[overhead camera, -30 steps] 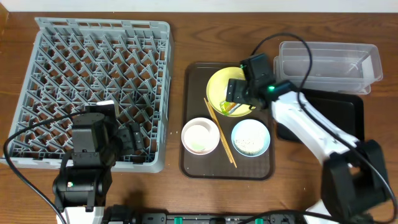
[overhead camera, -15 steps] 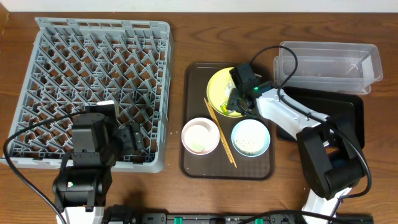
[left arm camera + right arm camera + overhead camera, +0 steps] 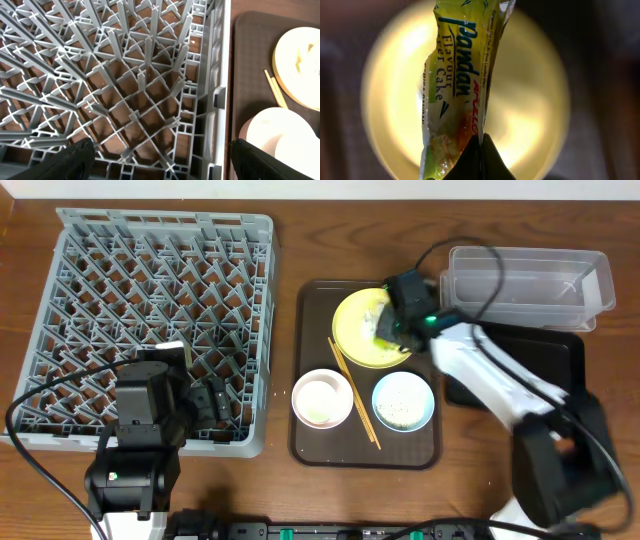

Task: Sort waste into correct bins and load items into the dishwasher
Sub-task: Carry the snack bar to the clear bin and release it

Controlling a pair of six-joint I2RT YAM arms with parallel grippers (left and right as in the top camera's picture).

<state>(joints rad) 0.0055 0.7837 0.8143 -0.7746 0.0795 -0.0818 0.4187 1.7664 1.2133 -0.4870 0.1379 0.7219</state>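
The right claw [image 3: 481, 159] pinches one end of the green-and-yellow snack wrapper [image 3: 462, 75], which extends from its tips over the yellow plate [image 3: 535, 100] directly below. The left claw [image 3: 167, 160], spread wide and holding nothing, hangs above the grey dish rack [image 3: 125, 80].

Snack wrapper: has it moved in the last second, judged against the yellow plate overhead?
Yes. The snack wrapper lay at the lower edge of the yellow plate; now the right gripper, shut on it, holds it nearer the upper right rim.
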